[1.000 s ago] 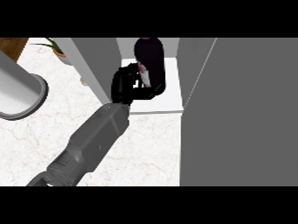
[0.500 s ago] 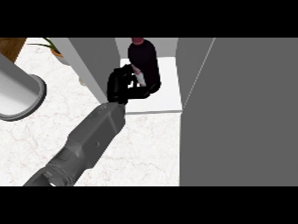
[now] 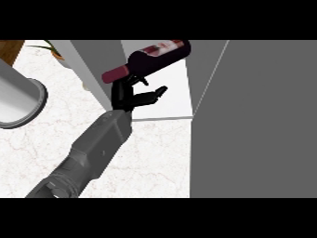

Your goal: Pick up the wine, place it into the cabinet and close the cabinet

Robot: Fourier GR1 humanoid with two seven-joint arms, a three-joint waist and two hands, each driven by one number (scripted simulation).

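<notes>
Inside the open cabinet (image 3: 162,93), above its white shelf floor, the wine (image 3: 150,58) lies tipped far over, its red-capped neck pointing left and down toward the hand (image 3: 130,95) and its dark body running up to the right. Only one arm shows, coming in from the lower left; which hand it is cannot be told from this view, though it reads most likely as the left. The fingers (image 3: 154,94) are spread and fairly straight just below the neck, and they do not appear to be curled round the bottle; whether a fingertip touches the cap I cannot tell. A large grey panel at the right, probably the cabinet door (image 3: 264,121), stands open. The marbled desk (image 3: 154,158) lies in front of the shelf edge, and a white cylinder (image 3: 9,100) stands at the left.

The step in hand looks like the placing of the wine: it is within the cabinet but not standing upright, so it may be toppling or merely resting askew. Next the hand needs to draw back clear of the shelf, and then the door must be swung shut without catching the bottle.
</notes>
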